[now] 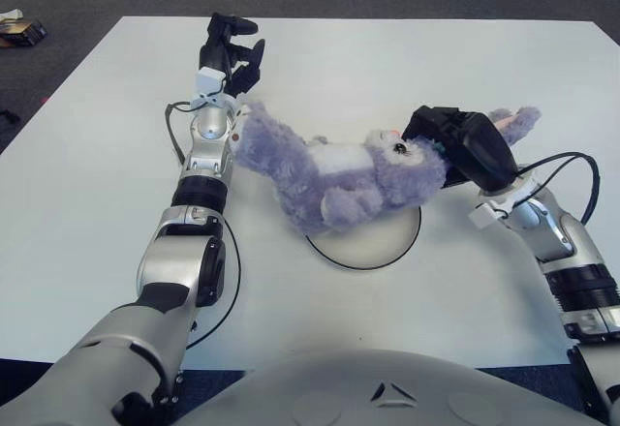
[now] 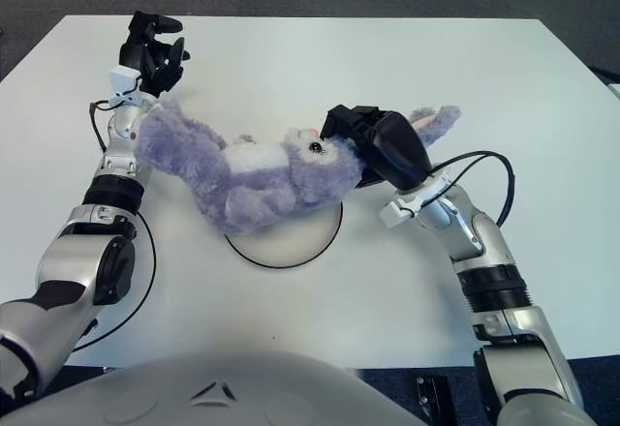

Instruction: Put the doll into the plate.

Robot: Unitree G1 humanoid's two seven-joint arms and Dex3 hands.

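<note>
The fluffy purple plush rabbit doll (image 1: 334,169) lies stretched across the far rim of the round white plate with a dark edge (image 1: 383,242), its legs trailing toward the left. The right hand (image 1: 463,140) is clamped on its head, by the ears. The left hand (image 1: 231,53) hovers beyond the feet, fingers apart and holding nothing. Soft and floppy (probably light), it would sag; gripping the torso should steady it.

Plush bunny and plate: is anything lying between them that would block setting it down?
Nothing visible does. The plush bunny already lies partly over the white plate, its head held by the right robot hand. The plate's exposed part is bare. The left robot hand shows beside the bunny's feet, holding nothing.
</note>
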